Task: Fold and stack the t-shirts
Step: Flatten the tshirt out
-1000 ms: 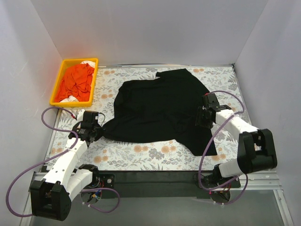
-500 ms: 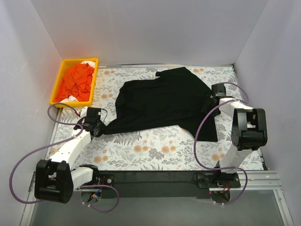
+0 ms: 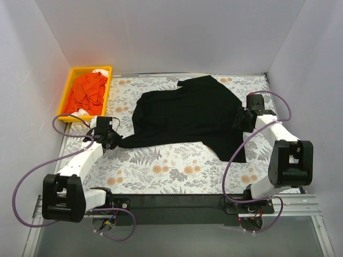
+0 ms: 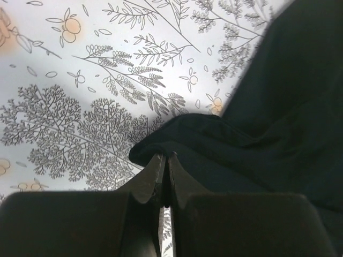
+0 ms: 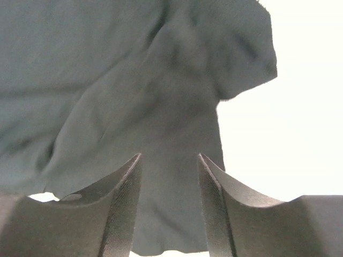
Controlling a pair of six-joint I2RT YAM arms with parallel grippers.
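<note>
My left fingers (image 4: pixel 153 182) pinched the soft black t-shirt (image 3: pixel 185 115) at its rolled hem, while my right fingers (image 5: pixel 120 214) stood spread over its blurred, wrinkled cloth.

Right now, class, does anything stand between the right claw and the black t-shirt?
Nothing visible does. The right claw is open and faces the black t-shirt, with only its cloth showing between the fingers.

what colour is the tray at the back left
Yellow tray, clearest in the top external view.

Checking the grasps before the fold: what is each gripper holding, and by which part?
Left gripper pinches the black t-shirt by its drawn-out left corner; right gripper is open, holding nothing.
</note>
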